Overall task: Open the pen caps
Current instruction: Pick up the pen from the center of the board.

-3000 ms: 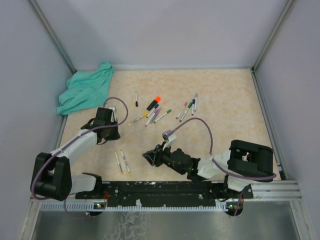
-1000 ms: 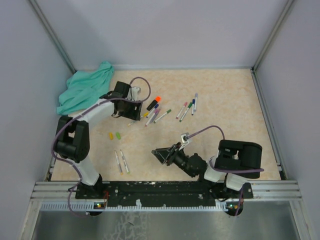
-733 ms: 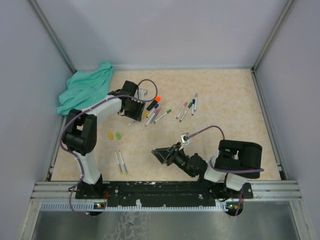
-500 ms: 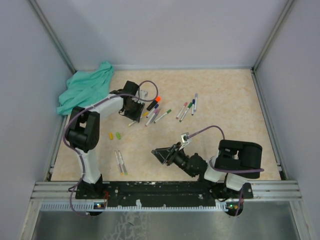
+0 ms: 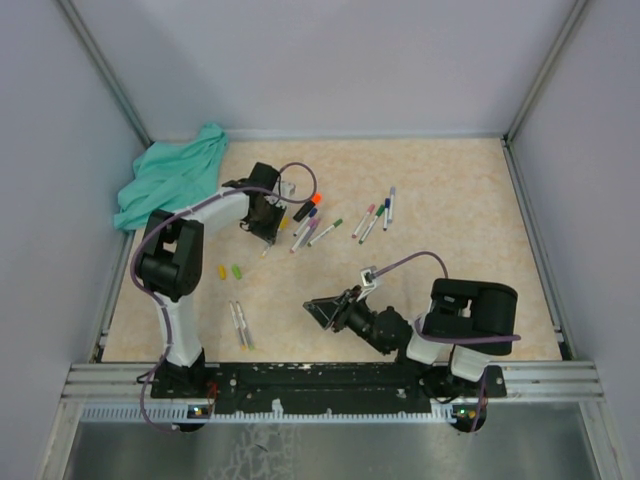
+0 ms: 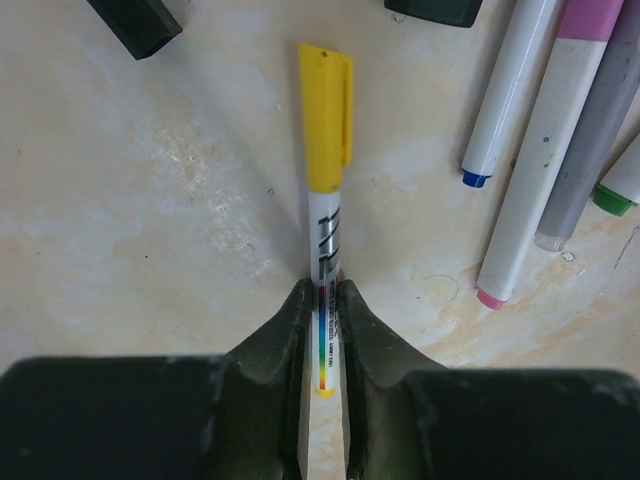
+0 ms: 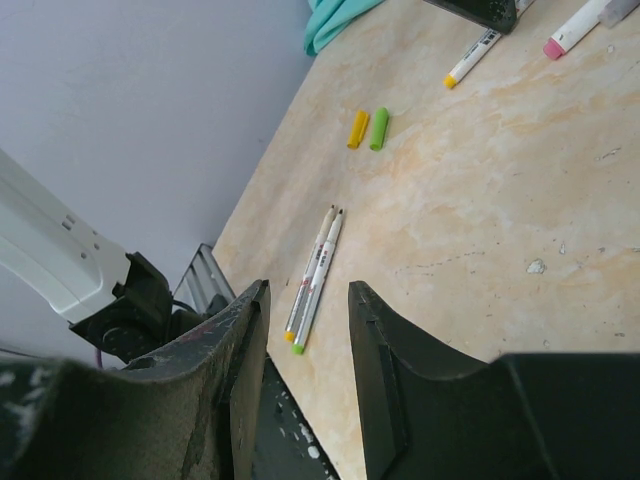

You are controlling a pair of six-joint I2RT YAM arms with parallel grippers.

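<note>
My left gripper (image 5: 267, 230) is shut on the white barrel of a pen (image 6: 323, 255), low on the table beside the pen cluster. That pen's yellow cap (image 6: 325, 118) is on and points away from the fingers (image 6: 290, 320). My right gripper (image 5: 318, 308) is open and empty, held above the table's near middle; in the right wrist view (image 7: 308, 300) nothing lies between its jaws. A loose yellow cap (image 5: 222, 271) and a loose green cap (image 5: 237, 270) lie side by side at the left. They also show in the right wrist view, yellow cap (image 7: 357, 129) and green cap (image 7: 379, 128).
Two uncapped pens (image 5: 240, 325) lie near the front left, also in the right wrist view (image 7: 315, 280). Several capped pens (image 5: 312, 230) and an orange-capped marker (image 5: 314, 199) lie right of the left gripper. More pens (image 5: 376, 214) lie further right. A teal cloth (image 5: 170, 178) is at the back left.
My left arm has swung from the left side to the pen cluster and shut on the yellow-capped pen. The right gripper has drawn back a little and stays open.
</note>
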